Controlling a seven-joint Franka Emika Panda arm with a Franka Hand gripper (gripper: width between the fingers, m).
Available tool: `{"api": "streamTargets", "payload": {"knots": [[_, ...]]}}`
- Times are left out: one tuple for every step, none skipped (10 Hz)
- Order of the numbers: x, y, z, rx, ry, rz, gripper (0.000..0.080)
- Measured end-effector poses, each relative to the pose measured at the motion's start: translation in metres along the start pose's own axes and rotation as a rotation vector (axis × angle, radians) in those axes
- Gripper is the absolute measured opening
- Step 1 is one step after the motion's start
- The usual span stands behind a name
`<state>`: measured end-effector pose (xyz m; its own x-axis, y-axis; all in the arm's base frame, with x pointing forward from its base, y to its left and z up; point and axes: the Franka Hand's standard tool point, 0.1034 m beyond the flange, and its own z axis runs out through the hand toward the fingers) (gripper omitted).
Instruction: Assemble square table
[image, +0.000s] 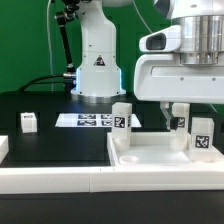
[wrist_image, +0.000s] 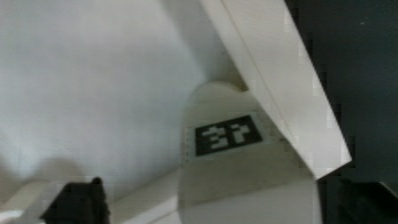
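Note:
The square table's white slab (image: 150, 158) lies at the exterior view's right with its raised rim (wrist_image: 267, 70) showing. Three tagged white legs stand on it: one at the left back corner (image: 122, 117), one at the right (image: 200, 137), and one (image: 178, 122) under the gripper. My gripper (image: 176, 116) hangs over that leg with its fingers down on either side. In the wrist view the tagged leg (wrist_image: 226, 133) runs between the dark fingertips (wrist_image: 80, 200), with a gap on one side. The gripper (wrist_image: 214, 215) is open and grips nothing.
Another small tagged leg (image: 28, 122) lies alone on the black table at the exterior view's left. The marker board (image: 85, 120) lies in front of the robot base (image: 97, 70). A long white border bar (image: 60, 180) runs along the front.

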<state>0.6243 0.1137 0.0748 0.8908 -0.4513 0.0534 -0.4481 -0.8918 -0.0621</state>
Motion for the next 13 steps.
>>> {"api": "streamTargets", "payload": {"knots": [[0.0006,0.0003,-0.0001,-0.002,0.002,-0.045,0.0649],[0.0014,0.0009,-0.0003,-0.001,0.004,-0.084,0.0649],[0.0013,0.0009,-0.0003,-0.001,0.004,-0.074,0.0497],[0.0014,0.0010,-0.0003,-0.001,0.004,-0.073,0.0359],[0.0014,0.0012,-0.0001,-0.001,0.003,-0.041,0.0290],[0.0014,0.0012,-0.0001,-0.001,0.003,-0.040,0.0290],[0.0014,0.0012,-0.0001,-0.001,0.003,-0.039,0.0290],[0.0011,0.0009,0.0001,0.001,0.002,0.066,0.0290],[0.0011,0.0010,0.0003,0.000,0.002,0.146,0.0290],[0.0010,0.0011,0.0004,0.000,0.002,0.216,0.0290],[0.0004,0.0012,0.0007,0.004,0.003,0.327,0.0290],[-0.0014,0.0014,0.0006,0.009,0.009,0.445,0.0290],[-0.0048,0.0002,0.0007,0.010,0.006,0.544,0.0290]]}}
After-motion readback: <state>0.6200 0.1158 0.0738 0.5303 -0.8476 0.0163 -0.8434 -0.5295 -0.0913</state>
